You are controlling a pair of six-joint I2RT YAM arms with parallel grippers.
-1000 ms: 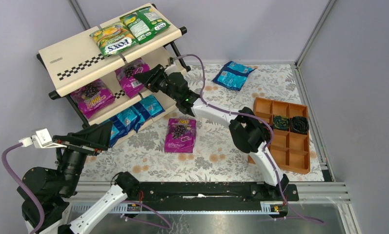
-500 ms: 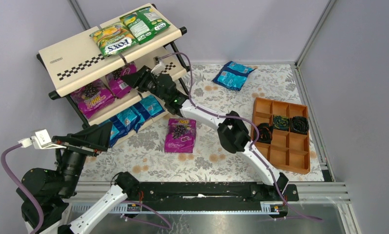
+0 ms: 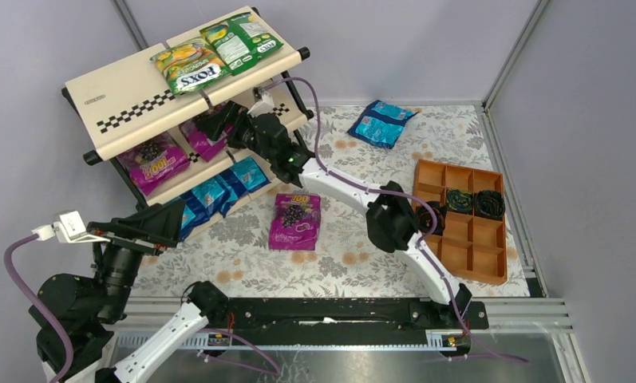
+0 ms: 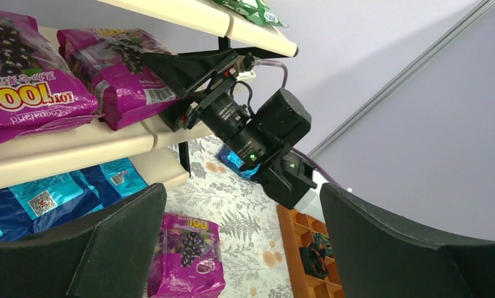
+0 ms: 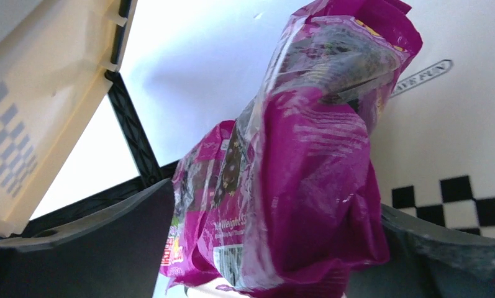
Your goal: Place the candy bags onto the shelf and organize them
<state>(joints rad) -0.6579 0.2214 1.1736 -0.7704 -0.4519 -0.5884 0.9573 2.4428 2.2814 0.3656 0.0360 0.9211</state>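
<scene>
The shelf (image 3: 123, 89) stands at the back left. Two green candy bags (image 3: 191, 65) lie on its top board, blue ones (image 3: 219, 187) on the bottom. On the middle board a magenta bag (image 3: 151, 159) lies left. Beside it rests another magenta bag (image 5: 307, 167), between the wide-spread fingers of my right gripper (image 3: 219, 125), which is open under the top board. A third magenta bag (image 3: 294, 221) and a blue bag (image 3: 381, 122) lie on the table. My left gripper (image 4: 241, 205) hovers open and empty at the near left, facing the shelf.
An orange-brown compartment tray (image 3: 466, 243) with black coiled items stands at the right, near the right arm's elbow. The shelf's black frame post (image 5: 133, 133) stands just right of the right gripper. Grey walls close in the floral table mat (image 3: 338, 247).
The right gripper pushed further into the middle shelf with the magenta bag and spread its jaws, leaving the bag on the board. The left arm stayed still.
</scene>
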